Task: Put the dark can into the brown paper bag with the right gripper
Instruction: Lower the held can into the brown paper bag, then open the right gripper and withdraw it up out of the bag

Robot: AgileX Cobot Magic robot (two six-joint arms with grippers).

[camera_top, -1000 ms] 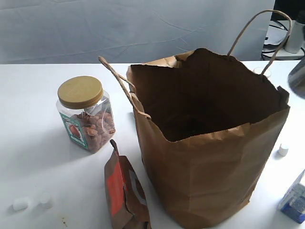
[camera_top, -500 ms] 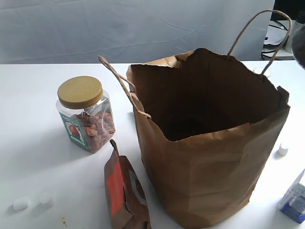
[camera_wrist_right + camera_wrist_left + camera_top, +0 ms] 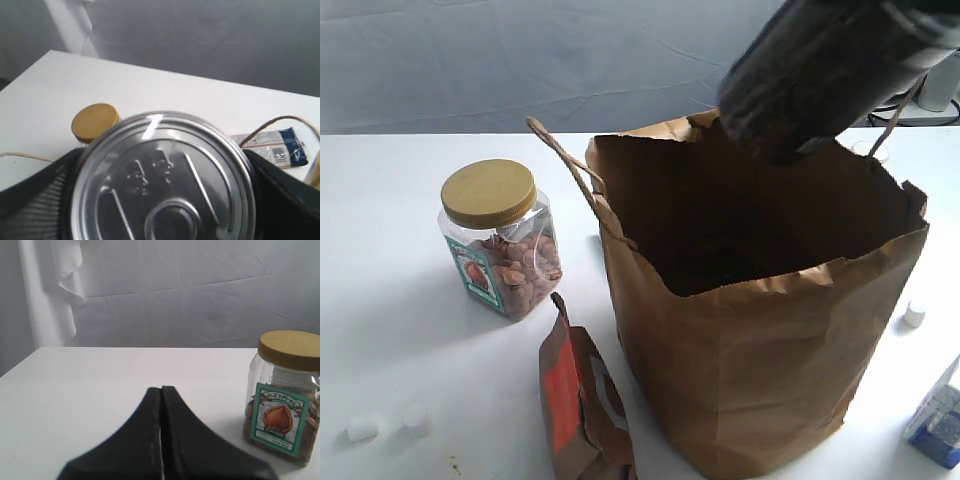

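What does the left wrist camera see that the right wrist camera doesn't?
Only the left wrist view shows the left gripper, shut, and the jar with its green label and the nuts inside. Only the right wrist view shows the can, its shiny top very close, plus a blue packet and a cord handle. Both show the yellow lid, the white table and the grey backdrop.

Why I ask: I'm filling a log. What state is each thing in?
Bag: upright, open on top.
Can: gripped, tilted above the bag's mouth.
Right gripper: shut on the can.
Left gripper: shut, empty.
Jar: upright, lid on.
Pouch: upright, closed.
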